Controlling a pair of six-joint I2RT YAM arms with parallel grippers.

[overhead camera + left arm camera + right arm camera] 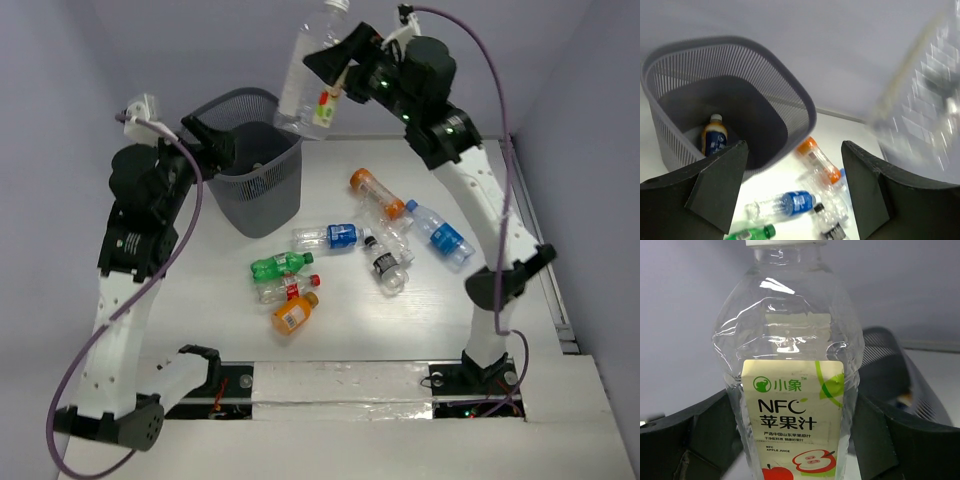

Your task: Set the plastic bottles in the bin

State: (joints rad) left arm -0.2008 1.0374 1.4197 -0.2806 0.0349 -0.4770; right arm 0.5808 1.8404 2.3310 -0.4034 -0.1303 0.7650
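- Currently the right gripper [330,68] is clamping a clear apple juice bottle [308,80] by its labelled body, with one jaw pressing on each side.
- This bottle is hanging upright, white cap up, raised in the air near the far right corner of the bin [262,200]. Whether it is over the opening cannot be told.
- The bin is standing upright on the white table [430,315] and is holding one dark-labelled bottle [714,138], which is leaning against an inner wall.
- The left gripper [215,140] is hovering at the bin's left rim, with its jaws standing apart and gripping nothing.
- Seven bottles are lying on the table to the right of the bin:
  - an orange-capped bottle [376,193]
  - a blue-labelled bottle [441,233]
  - a second blue-labelled bottle [328,237]
  - a black-labelled bottle [386,263]
  - a green bottle [279,265]
  - a red-labelled bottle [285,289]
  - an orange bottle [293,313]
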